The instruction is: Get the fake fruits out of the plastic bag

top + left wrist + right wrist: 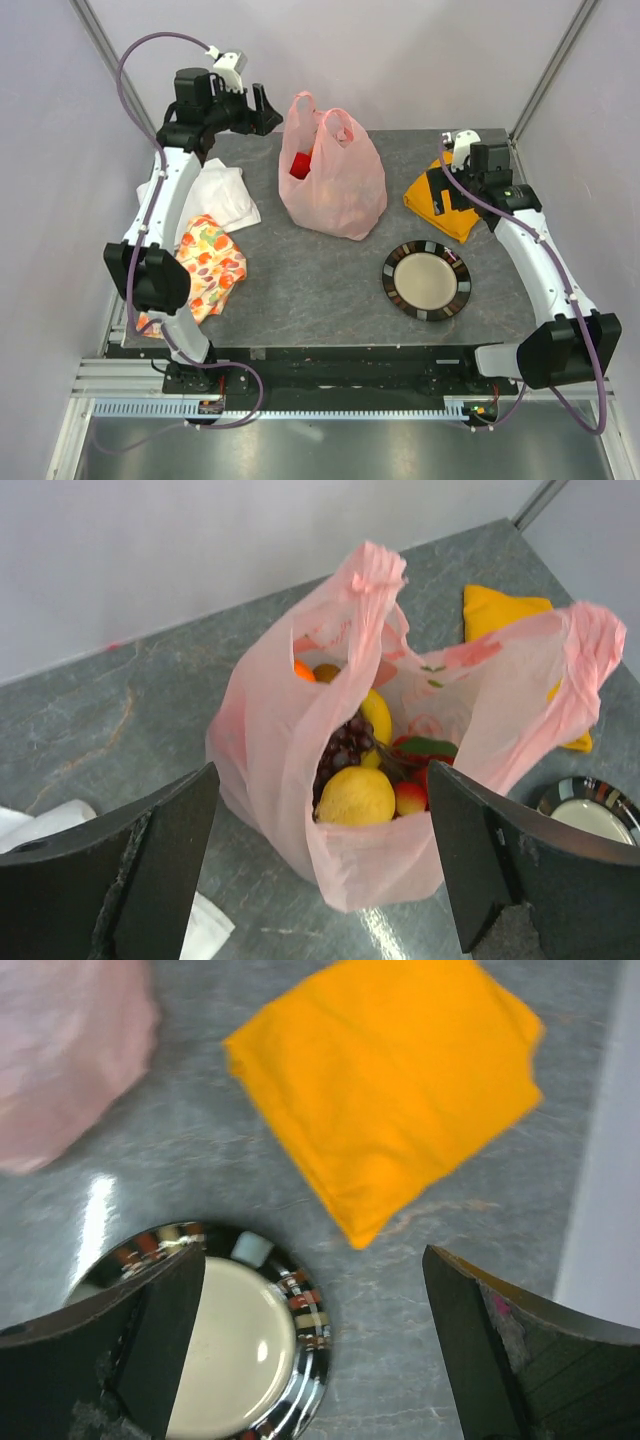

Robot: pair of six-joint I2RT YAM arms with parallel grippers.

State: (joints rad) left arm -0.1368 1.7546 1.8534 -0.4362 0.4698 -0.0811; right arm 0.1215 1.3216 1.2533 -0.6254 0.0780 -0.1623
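Currently I see the left gripper (322, 865) and right gripper (315, 1350) both spread apart, fake fruits (355, 795) inside the plastic bag (333, 185) at upper centre.

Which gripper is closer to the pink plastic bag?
Left. The left gripper hangs just left of the plastic bag; the right gripper is farther off on its right, by the orange cloth.

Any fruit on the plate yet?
No, the plate is bare, and the fake fruits in view sit inside the plastic bag.
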